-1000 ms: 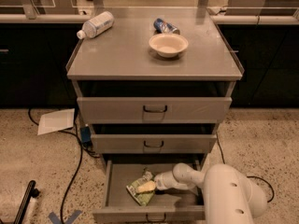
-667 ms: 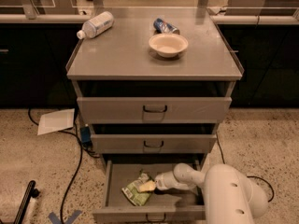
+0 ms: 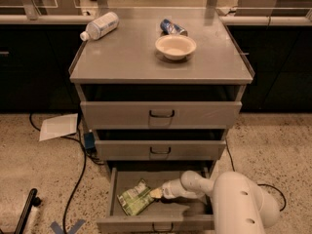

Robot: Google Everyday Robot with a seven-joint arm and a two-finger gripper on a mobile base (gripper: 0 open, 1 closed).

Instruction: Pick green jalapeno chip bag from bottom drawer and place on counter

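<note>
My gripper [image 3: 158, 193] is down inside the bottom drawer [image 3: 131, 224], at the end of my white arm [image 3: 239, 204], which reaches in from the right. Its tip touches the right edge of the green jalapeno chip bag [image 3: 135, 199]. I cannot tell whether my gripper is closed on the bag or only resting against it. The bag lies crumpled and tilted toward the drawer's left half, on the drawer floor.

This drawer is the lowest of 3 grey ones and is pulled out furthest. The middle drawer [image 3: 160, 150] and the top drawer [image 3: 161, 114] sit above it, each with a small dark loop handle.

On the desk [image 3: 126, 57] above stand 3 things. A pale bowl [image 3: 175, 46] sits right of centre, and a small blue and silver can [image 3: 173, 27] lies just behind it. A white bottle [image 3: 100, 26] lies on its side at the back left corner.

On the speckled floor to the left lie a sheet of paper [image 3: 58, 127] and dark cables [image 3: 78, 172].
</note>
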